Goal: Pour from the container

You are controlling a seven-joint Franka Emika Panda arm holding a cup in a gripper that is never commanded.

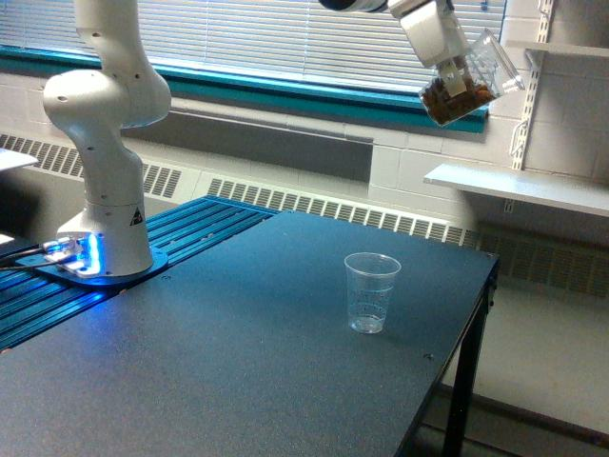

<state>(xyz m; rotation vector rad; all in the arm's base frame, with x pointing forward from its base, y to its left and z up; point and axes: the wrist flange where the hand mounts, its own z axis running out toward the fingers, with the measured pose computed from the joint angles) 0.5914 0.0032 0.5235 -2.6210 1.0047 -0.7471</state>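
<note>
Here, at the exterior view's left, the Franka arm's base [103, 238] stands on the blue slatted surface beside the dark table [238, 362]. 1 clear plastic cup [371, 292] stands upright mid-table. Top right, the gripper [455, 69], partly cropped, clasps the tilted clear container [471, 81] holding brown contents, high above the cup.

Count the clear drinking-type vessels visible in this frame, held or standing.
2. The container is held tilted in the gripper high at the exterior view's upper right, with brown contents inside. The plastic cup stands upright on the table. None appear hidden.
</note>
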